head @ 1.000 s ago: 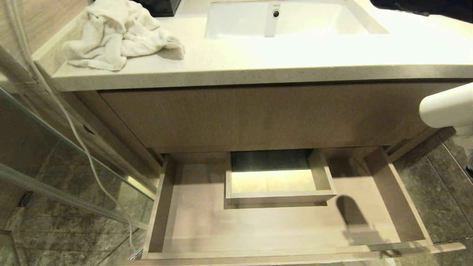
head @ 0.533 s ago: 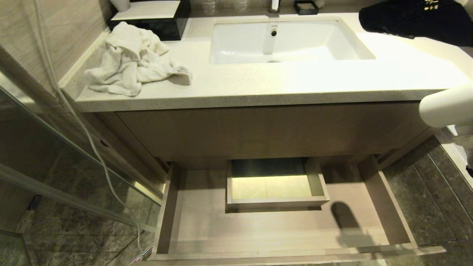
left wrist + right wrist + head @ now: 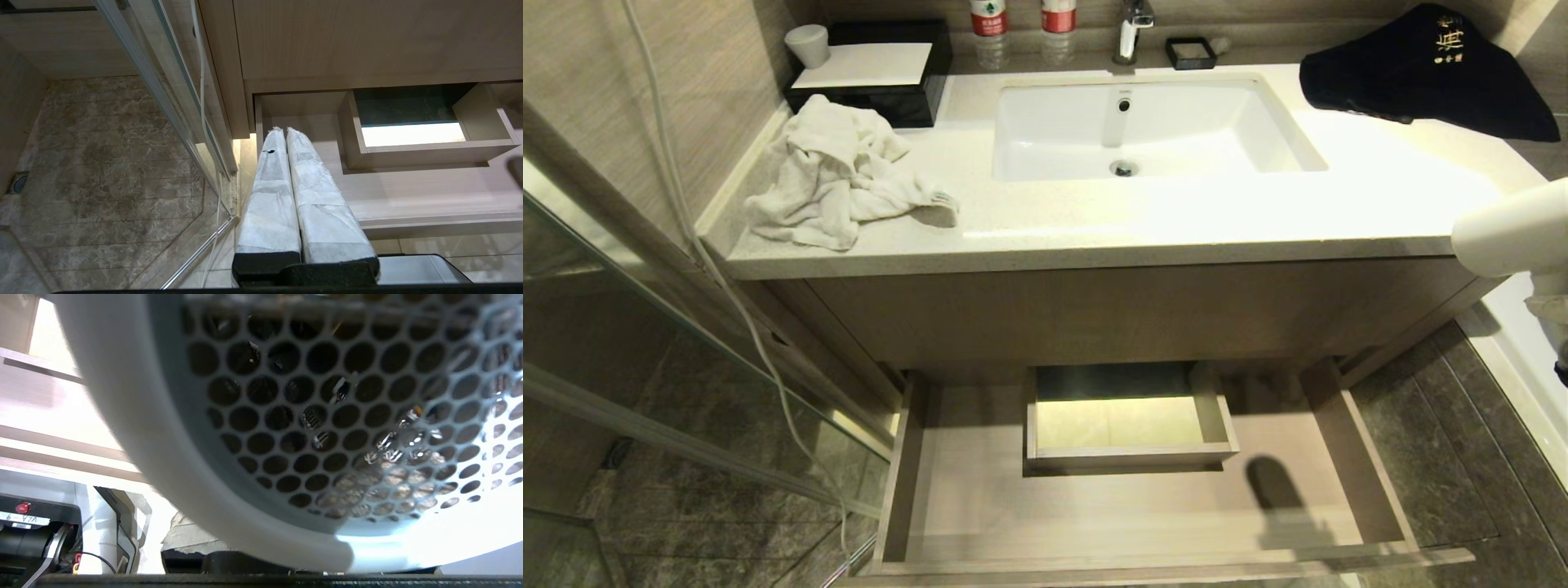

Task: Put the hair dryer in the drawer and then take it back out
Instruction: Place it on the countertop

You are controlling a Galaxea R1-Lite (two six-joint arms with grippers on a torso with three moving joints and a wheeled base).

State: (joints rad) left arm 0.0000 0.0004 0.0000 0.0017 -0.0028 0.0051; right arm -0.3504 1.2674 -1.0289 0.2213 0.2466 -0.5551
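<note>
Head view: the hair dryer (image 3: pixel 1507 233) hangs at the right edge, above the open drawer (image 3: pixel 980 506) – rigid, smooth plastic, likely light; hold the handle. Left wrist view: left hand (image 3: pixel 285 131) pressed together, empty. Right wrist view: grille fills frame – right hand holds the hair dryer

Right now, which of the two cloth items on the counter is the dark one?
The black cloth with gold lettering, at the counter's right back corner beside the sink; the other, the crumpled white towel, lies on the left.
</note>
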